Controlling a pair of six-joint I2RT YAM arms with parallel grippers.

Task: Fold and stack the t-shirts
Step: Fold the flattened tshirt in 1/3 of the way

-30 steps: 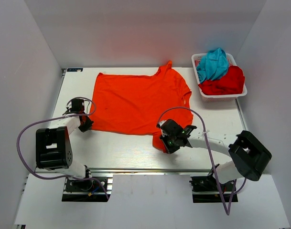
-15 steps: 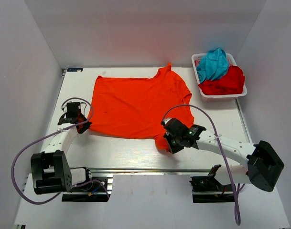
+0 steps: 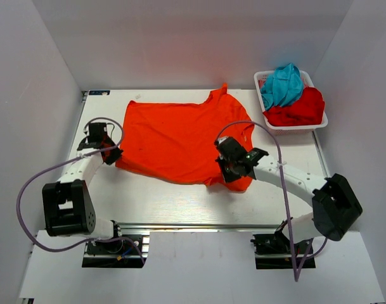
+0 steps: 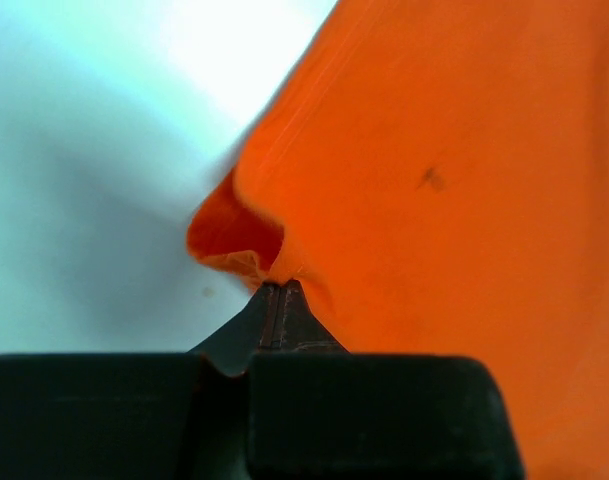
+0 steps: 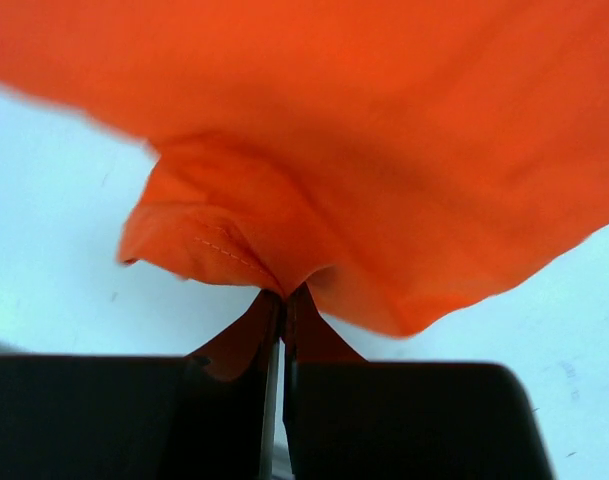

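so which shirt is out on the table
The orange-red t-shirt, spread on the table; the teal-blue t-shirt and deeper red t-shirt sit crumpled in the white basket.

**No writing that can be read**

No text, brand, number or sign can be made out in any of the views. A small dark strip [image 3: 99, 92] is seen at the far left corner of the desk [image 3: 154, 202], but anything marked on it is too small to be read. The orange-red t-shirt [image 3: 173, 136] is shown as plain cloth, with only a stitched hem and a small dark speck.
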